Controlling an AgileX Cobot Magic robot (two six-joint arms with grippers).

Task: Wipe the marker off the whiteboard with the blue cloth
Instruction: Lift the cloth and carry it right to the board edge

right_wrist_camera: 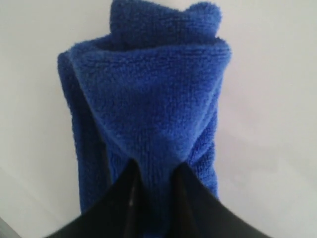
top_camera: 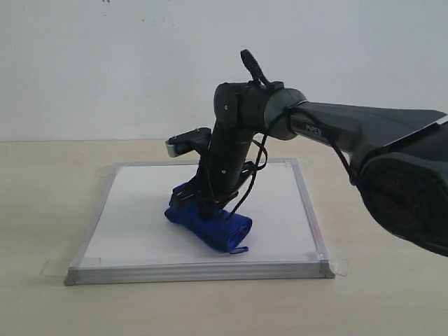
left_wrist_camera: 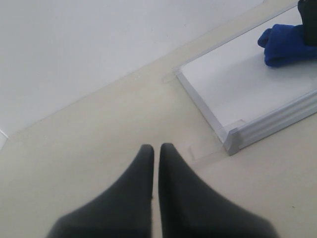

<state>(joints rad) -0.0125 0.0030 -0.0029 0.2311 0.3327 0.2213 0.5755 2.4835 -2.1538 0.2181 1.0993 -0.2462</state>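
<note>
The blue cloth (top_camera: 210, 222), fluffy and thickly rolled, is being pinched and held down on the flat, silver-framed whiteboard (top_camera: 140, 224), around its middle, a small loop (top_camera: 239, 250) being trailed toward the near frame.

The right hand (top_camera: 203, 204) points down into the blue cloth (top_camera: 218, 228), which lies rolled directly beneath it on the whiteboard (top_camera: 140, 217), flat on the bench (top_camera: 42, 210) below both.
</note>
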